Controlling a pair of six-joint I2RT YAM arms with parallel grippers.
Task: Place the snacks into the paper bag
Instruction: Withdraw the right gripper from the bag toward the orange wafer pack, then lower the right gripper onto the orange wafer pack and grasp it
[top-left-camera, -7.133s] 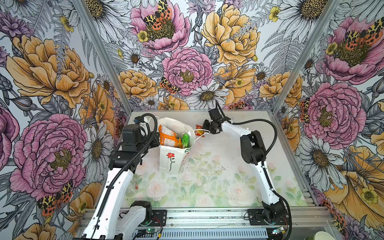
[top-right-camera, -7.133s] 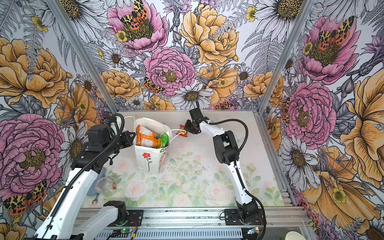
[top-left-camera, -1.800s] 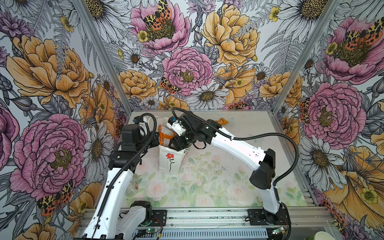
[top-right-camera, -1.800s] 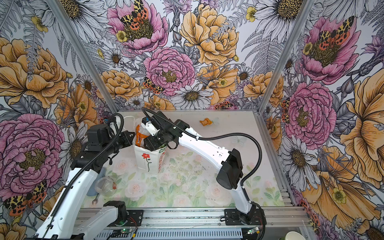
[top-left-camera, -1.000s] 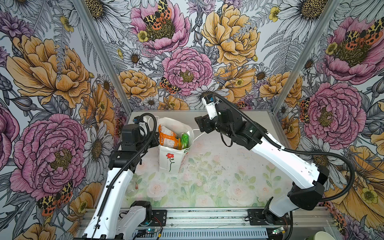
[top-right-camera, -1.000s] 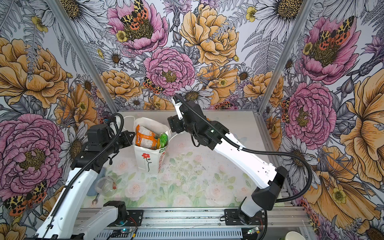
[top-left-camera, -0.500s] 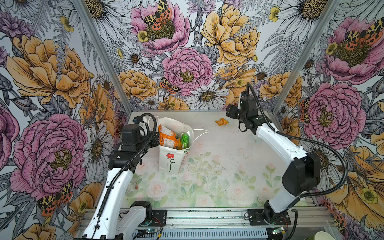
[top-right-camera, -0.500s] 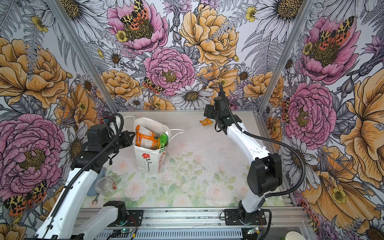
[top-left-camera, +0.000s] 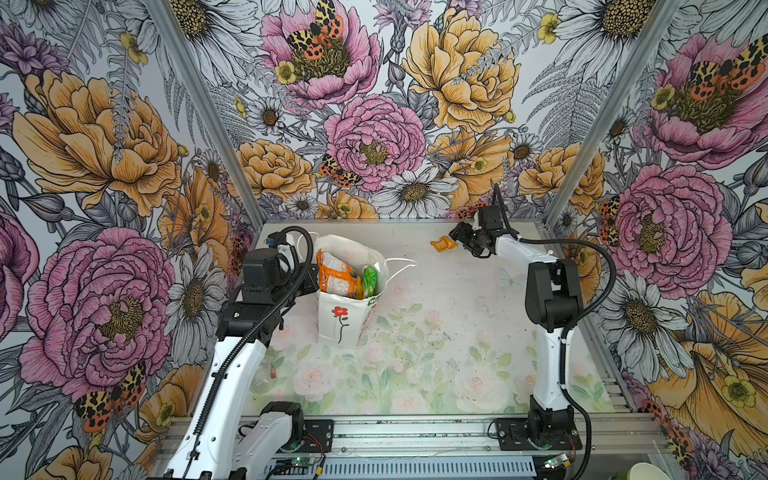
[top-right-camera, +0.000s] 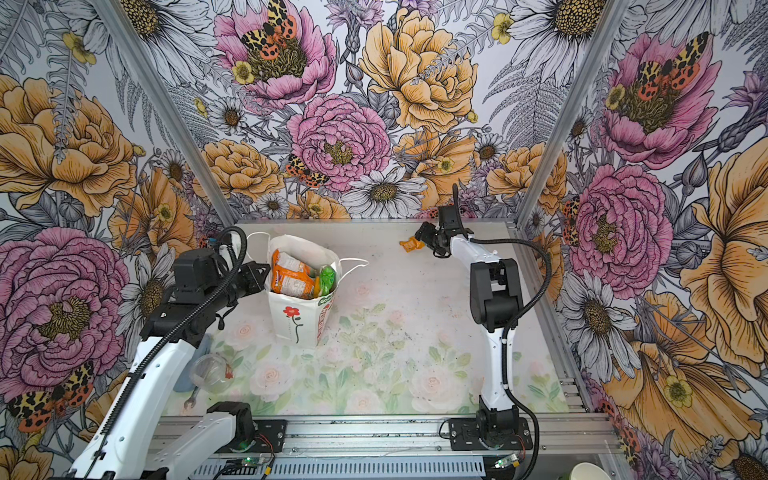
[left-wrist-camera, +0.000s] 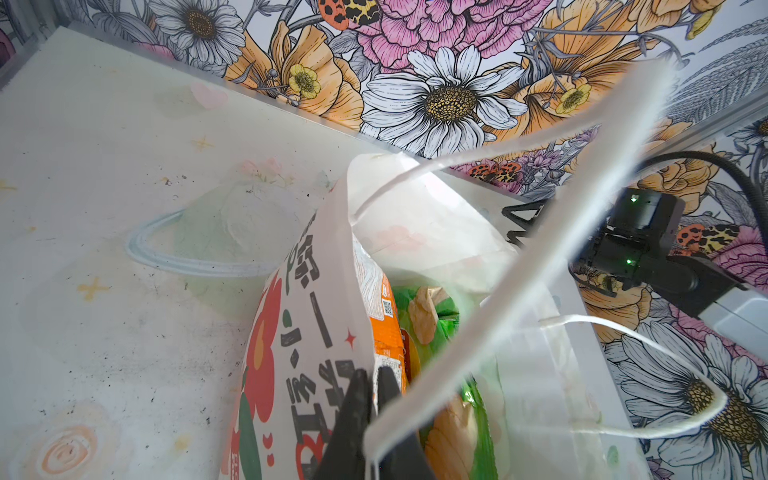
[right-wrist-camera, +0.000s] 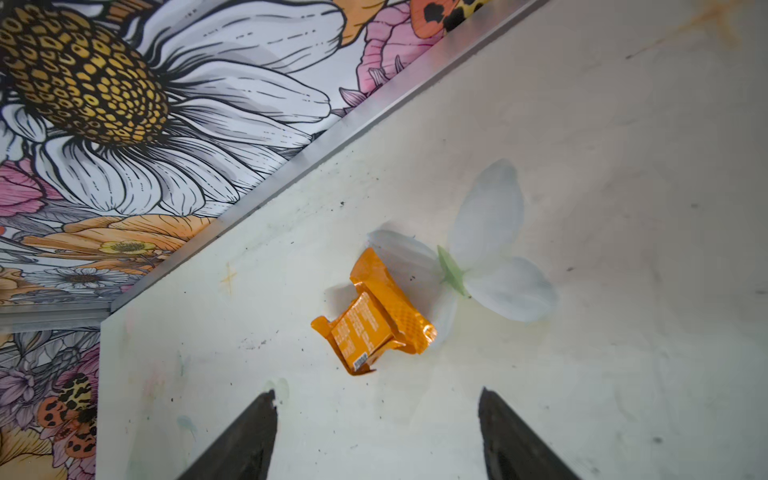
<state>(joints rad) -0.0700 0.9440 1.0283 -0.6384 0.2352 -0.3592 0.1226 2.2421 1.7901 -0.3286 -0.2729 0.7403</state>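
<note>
Lying upper right in a top view, just left of the spread right gripper (right-wrist-camera: 376, 392): small crinkly orange foil snack packet (top-left-camera: 443, 244); left gripper (left-wrist-camera: 372, 376), farther off, clamped on tall white paper bag (top-left-camera: 336, 328).

Print on the orange packet (right-wrist-camera: 374, 322) is unreadable; right fingers (right-wrist-camera: 245, 440) are cropped.

Robotics laboratory test cell; walls (top-left-camera: 374, 145) papered with oversized printed flowers meet at bare aluminium corner posts (top-left-camera: 208, 116); flower-printed tabletop (top-left-camera: 415, 353) scuffed and speckled; two white arms (top-left-camera: 232, 374) (top-left-camera: 548, 365) bolted to a slotted metal rail (top-left-camera: 415, 434), with exposed cables (top-left-camera: 614, 272) and a bare circuit board (top-left-camera: 300, 460).
</note>
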